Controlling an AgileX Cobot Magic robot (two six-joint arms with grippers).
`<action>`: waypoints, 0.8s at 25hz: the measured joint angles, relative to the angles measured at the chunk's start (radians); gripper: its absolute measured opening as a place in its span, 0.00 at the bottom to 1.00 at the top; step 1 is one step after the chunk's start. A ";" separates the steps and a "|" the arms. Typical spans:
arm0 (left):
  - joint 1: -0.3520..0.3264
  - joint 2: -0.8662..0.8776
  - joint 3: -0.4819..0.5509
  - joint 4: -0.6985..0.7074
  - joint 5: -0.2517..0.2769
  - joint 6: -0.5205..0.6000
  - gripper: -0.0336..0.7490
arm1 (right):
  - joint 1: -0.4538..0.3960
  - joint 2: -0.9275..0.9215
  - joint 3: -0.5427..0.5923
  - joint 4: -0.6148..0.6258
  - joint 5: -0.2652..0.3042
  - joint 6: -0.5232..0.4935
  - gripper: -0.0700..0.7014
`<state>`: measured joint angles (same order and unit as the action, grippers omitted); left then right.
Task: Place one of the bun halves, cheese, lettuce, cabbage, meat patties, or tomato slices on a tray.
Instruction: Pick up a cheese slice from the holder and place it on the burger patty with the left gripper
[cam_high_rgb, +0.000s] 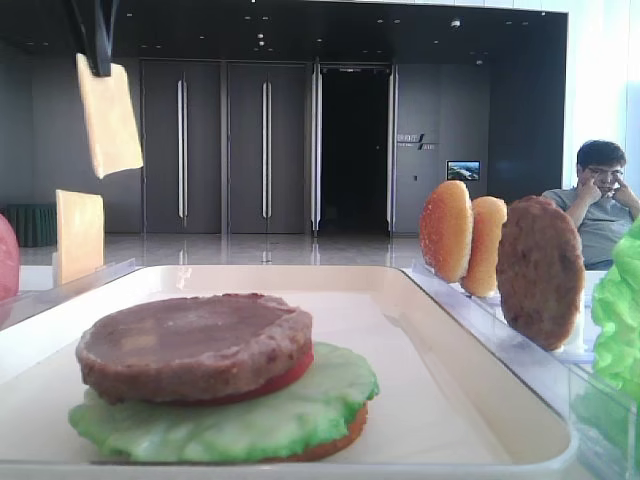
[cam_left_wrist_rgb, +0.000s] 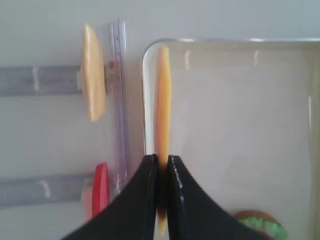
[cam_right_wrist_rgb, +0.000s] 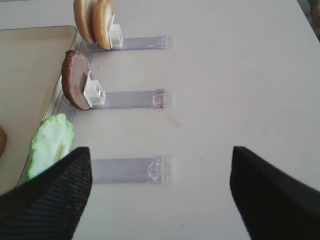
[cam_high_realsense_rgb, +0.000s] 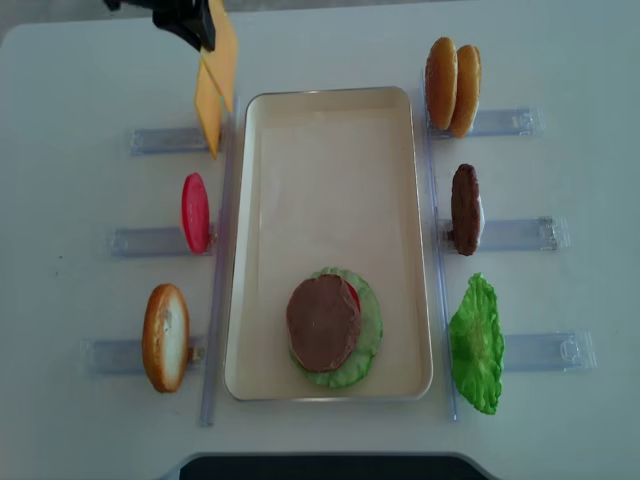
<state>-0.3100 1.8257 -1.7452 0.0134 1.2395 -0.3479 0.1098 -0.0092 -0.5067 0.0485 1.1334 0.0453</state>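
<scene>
In the left wrist view, gripper (cam_left_wrist_rgb: 161, 165) pinches cheese (cam_left_wrist_rgb: 162, 100) edge-on

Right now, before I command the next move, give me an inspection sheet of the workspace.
Surface: white table, no spills seen.
Job's things: tray holds a partial burger: meat patty on a tomato slice and lettuce over a bun half. One cheese slice hangs in the left end effector above the tray's far left corner; another stands in its rack.
Racks: tomato slice and bun half on the left; two bun halves, a patty and lettuce on the right.
Clutter: nothing seen.
End effectors: left end effector shut on the cheese; right end effector open, empty, over bare table.
Cables: nothing seen.
Surroundings: seated person behind the table.
</scene>
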 joint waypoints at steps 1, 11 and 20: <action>-0.002 -0.035 0.053 0.010 0.000 -0.017 0.07 | 0.000 0.000 0.000 0.000 0.000 0.000 0.79; -0.002 -0.451 0.486 0.034 0.000 -0.156 0.07 | 0.000 0.000 0.000 0.000 0.000 0.000 0.79; -0.002 -0.697 0.640 -0.013 0.001 -0.192 0.07 | 0.000 0.000 0.000 0.000 0.000 0.000 0.79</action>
<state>-0.3122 1.1283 -1.1053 0.0000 1.2406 -0.5396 0.1098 -0.0092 -0.5067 0.0485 1.1334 0.0453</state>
